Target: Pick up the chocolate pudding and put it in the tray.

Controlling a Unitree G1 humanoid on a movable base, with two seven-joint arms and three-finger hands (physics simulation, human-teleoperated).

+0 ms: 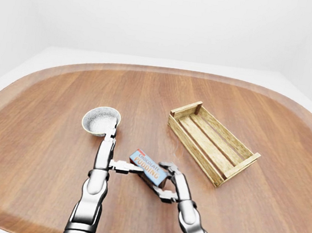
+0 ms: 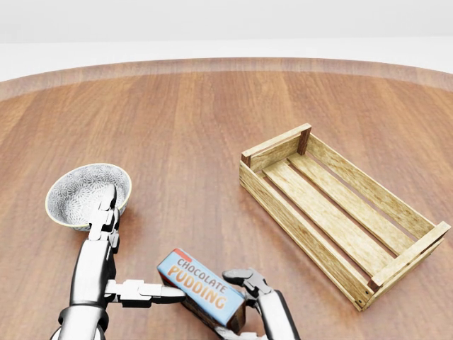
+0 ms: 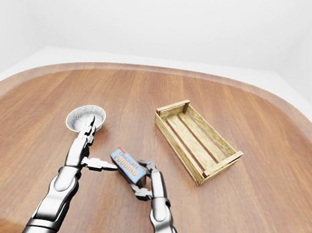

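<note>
One box (image 2: 202,290), label reads "CHOCOLATE PUDDING", bottom centre of head view, tilted. Right hand (image 2: 249,287) curled around its right end, gripping. Left hand (image 2: 106,273) spread wide: one finger above and in front of the box's left side, others pointing at the one patterned bowl (image 2: 76,191). One slatted wooden tray (image 2: 338,212) well apart, right, on the table (image 2: 198,127).

Left hand (image 2: 106,280) spread; right hand (image 2: 256,292) fingers curled (grip seemingly closed).
</note>
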